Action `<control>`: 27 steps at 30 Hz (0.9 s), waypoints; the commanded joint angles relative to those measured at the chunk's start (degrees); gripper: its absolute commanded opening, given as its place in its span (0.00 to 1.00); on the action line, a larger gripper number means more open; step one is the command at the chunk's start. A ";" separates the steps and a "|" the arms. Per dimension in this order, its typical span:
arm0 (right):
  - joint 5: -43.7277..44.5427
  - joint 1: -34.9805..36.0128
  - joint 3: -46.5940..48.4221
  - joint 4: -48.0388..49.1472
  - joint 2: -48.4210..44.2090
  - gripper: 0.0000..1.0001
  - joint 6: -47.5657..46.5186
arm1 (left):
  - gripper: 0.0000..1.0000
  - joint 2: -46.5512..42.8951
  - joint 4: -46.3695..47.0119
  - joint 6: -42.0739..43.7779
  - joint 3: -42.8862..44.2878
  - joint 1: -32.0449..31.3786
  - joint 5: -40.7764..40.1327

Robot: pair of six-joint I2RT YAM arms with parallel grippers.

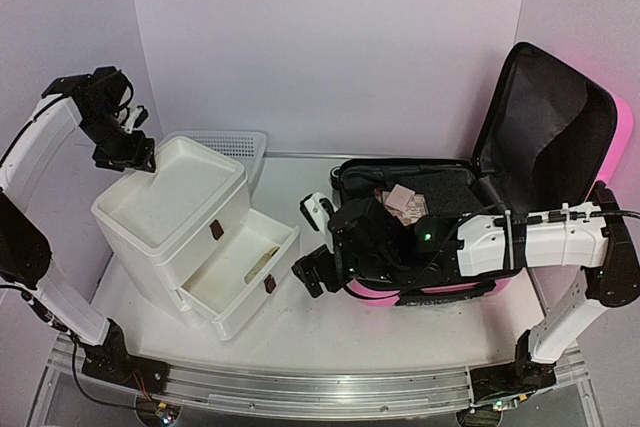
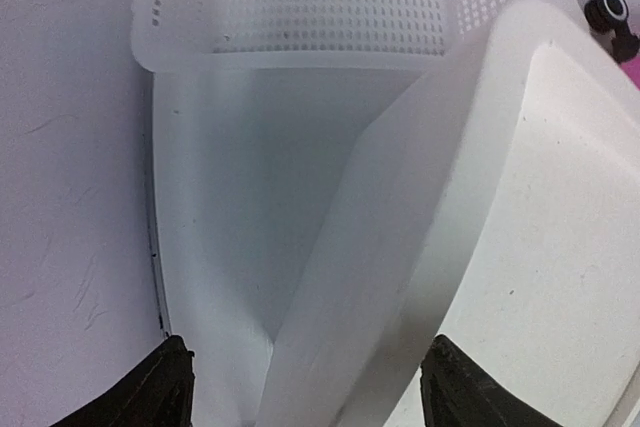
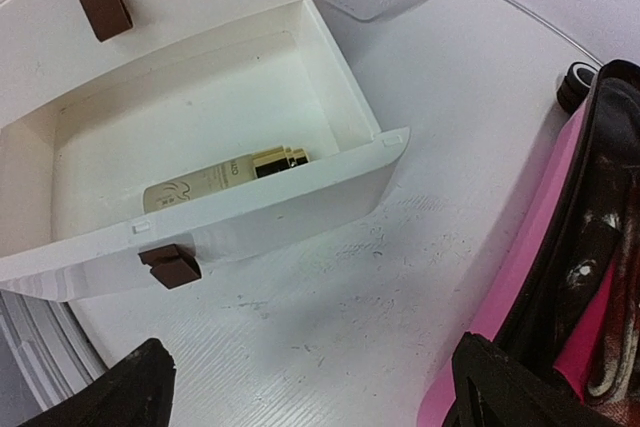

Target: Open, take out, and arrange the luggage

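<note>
The luggage (image 1: 545, 132), a glossy pink suitcase with black lining, lies open at the right with its lid propped upright. Small items, one of them a beige checked piece (image 1: 405, 203), rest in its base. My right gripper (image 1: 312, 243) hangs open and empty over the table, just left of the suitcase's pink edge (image 3: 530, 277). Between its fingertips (image 3: 320, 387) shows only bare table. My left gripper (image 1: 130, 152) is open and empty above the far left corner of the white drawer unit (image 1: 170, 207). It (image 2: 310, 392) straddles the unit's top rim (image 2: 400, 227) without touching it.
The lower drawer (image 3: 250, 217) is pulled out and holds a cream bottle with a gold collar (image 3: 225, 179). Brown handles (image 3: 172, 265) mark the drawer fronts. A white mesh basket (image 2: 300, 7) stands behind the unit. A black suitcase wheel (image 3: 575, 87) sits near the basket.
</note>
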 commanded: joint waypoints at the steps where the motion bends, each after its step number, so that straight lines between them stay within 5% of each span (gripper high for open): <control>1: -1.05 -0.31 1.67 -0.18 -1.75 0.98 1.84 | 0.74 0.68 3.06 1.85 -2.65 -0.08 7.67; 4: -1.46 -1.87 -0.53 0.93 -1.83 0.98 5.95 | 0.61 0.30 3.77 1.12 -5.34 -0.07 9.45; 8: -8.02 -4.76 -1.36 2.63 0.12 0.86 8.84 | 0.40 -1.47 4.23 -1.03 -8.48 -0.08 12.72; 19: -6.78 -5.37 3.41 2.46 8.04 0.89 11.74 | 0.22 -9.13 7.16 -5.75 -20.79 -0.08 19.98; 27: -15.05 -5.07 12.85 8.67 16.55 0.89 11.84 | 0.04 -10.43 10.53 -5.26 -25.61 -0.06 24.65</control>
